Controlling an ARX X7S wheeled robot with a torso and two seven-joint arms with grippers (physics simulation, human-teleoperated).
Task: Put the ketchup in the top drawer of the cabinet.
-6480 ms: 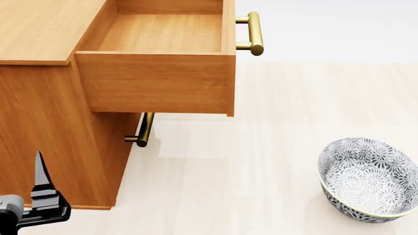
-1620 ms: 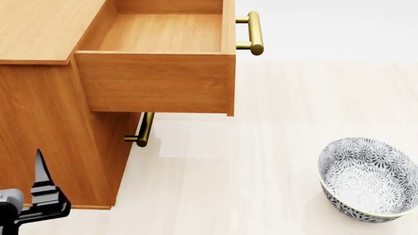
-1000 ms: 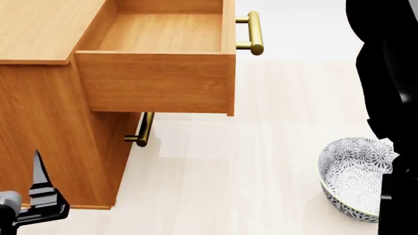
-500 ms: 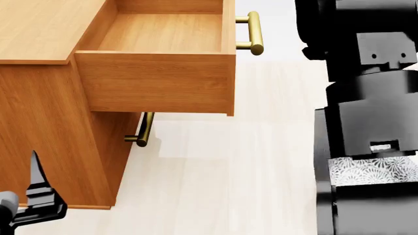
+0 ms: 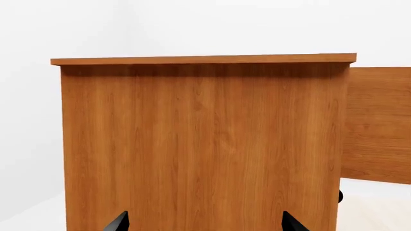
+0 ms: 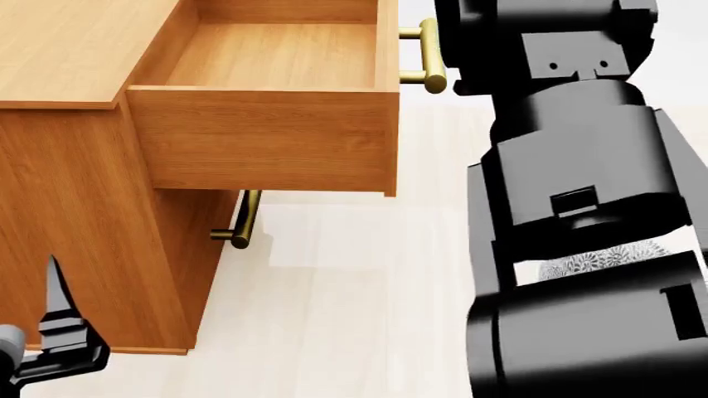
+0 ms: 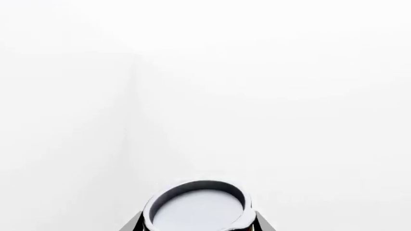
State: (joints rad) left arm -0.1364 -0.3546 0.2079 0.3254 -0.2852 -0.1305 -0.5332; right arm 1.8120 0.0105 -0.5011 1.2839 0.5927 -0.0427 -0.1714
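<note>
Top drawer (image 6: pixel 277 91) stands pulled out of the cabinet (image 6: pixel 66 191), box open upward, interior bare, brass handle on its front.

Ketchup (image 7: pixel 198 209): shows only in the right wrist view, silver lid toward the camera, dark finger edges touching its flanks. Judged clamped in the right pincer (image 7: pixel 198 222). Long axis appears to run along the pincer's pointing direction. No label or lettering shows; nothing readable anywhere.

Head view: right arm (image 6: pixel 575 207) fills the space beside the drawer handle, on the side away from the cabinet; can and fingers hidden there. Key relation: the drawer opening lies sideways from the can, toward the cabinet. Right arm nearer.

Left pincer (image 5: pixel 204 224): fingers apart, empty, low against the cabinet's side panel.

Bowl (image 6: pixel 598 259) mostly hidden behind the arm.
</note>
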